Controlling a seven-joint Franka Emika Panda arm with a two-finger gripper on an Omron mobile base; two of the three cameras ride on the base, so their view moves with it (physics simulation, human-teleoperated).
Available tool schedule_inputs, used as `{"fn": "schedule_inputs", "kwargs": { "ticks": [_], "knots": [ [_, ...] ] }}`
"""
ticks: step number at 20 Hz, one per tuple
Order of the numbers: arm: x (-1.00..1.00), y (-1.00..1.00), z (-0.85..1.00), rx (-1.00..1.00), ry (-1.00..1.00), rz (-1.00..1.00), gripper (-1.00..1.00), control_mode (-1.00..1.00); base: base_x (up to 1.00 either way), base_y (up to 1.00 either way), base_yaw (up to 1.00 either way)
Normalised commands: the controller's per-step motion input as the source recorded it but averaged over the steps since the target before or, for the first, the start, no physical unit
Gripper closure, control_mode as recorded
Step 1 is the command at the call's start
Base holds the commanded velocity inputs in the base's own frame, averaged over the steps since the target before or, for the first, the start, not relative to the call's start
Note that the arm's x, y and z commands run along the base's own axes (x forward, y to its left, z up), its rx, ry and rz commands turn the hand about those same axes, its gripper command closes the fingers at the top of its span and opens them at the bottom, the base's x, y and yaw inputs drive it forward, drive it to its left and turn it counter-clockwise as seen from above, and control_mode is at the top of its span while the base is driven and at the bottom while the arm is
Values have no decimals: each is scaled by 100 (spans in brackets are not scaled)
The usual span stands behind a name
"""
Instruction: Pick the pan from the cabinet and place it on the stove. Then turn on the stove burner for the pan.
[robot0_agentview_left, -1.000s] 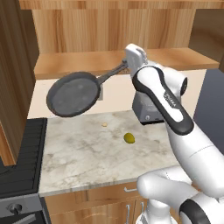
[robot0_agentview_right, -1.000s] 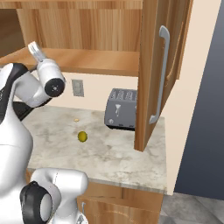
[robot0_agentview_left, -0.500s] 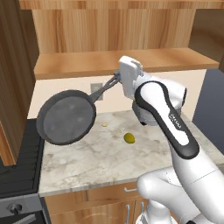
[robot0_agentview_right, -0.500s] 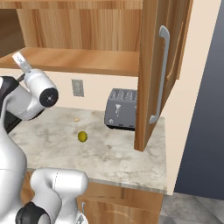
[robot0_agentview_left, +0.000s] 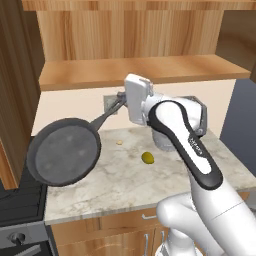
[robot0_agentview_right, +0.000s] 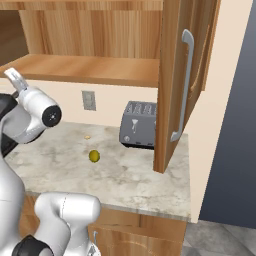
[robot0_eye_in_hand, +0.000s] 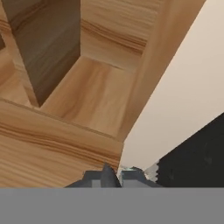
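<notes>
The pan (robot0_agentview_left: 64, 152), dark grey and round, hangs tilted in the air over the left end of the counter, next to the stove (robot0_agentview_left: 20, 202). Its long handle (robot0_agentview_left: 106, 116) runs up and right into my gripper (robot0_agentview_left: 122, 97), which is shut on the handle's end. The cabinet (robot0_agentview_left: 140, 70) stands open above, its shelf bare, with one door (robot0_agentview_right: 182, 85) swung out to the right. In the hand view my gripper (robot0_eye_in_hand: 116, 177) sits closed at the bottom, with the cabinet wood (robot0_eye_in_hand: 92, 87) beyond. The stove's knob (robot0_agentview_left: 18, 239) shows at the lower left.
A grey toaster (robot0_agentview_right: 139, 125) stands at the back of the marble counter (robot0_agentview_left: 125, 180), partly behind my arm. A small green fruit (robot0_agentview_left: 147, 158) and a tan crumb (robot0_agentview_left: 119, 143) lie mid-counter. The left cabinet door (robot0_agentview_left: 15, 75) hangs open beside the pan.
The pan has come down and swung left, from shelf height to just above the counter's left end. My hand has dropped and moved left with it.
</notes>
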Motion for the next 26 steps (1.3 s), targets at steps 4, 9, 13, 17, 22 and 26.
{"fn": "schedule_inputs", "kwargs": {
  "ticks": [4,9,13,17,22,26],
  "knots": [
    [0,50,-28,6,5,1,100,-100,0,0,0],
    [0,49,-29,4,4,0,100,-100,0,0,0],
    [0,54,-37,0,3,0,100,-100,0,0,0],
    [4,54,-38,0,4,0,100,-100,0,0,0],
    [20,50,-33,0,4,0,100,-100,0,0,0],
    [40,38,-35,0,1,0,100,-100,0,0,0]
  ]
}}
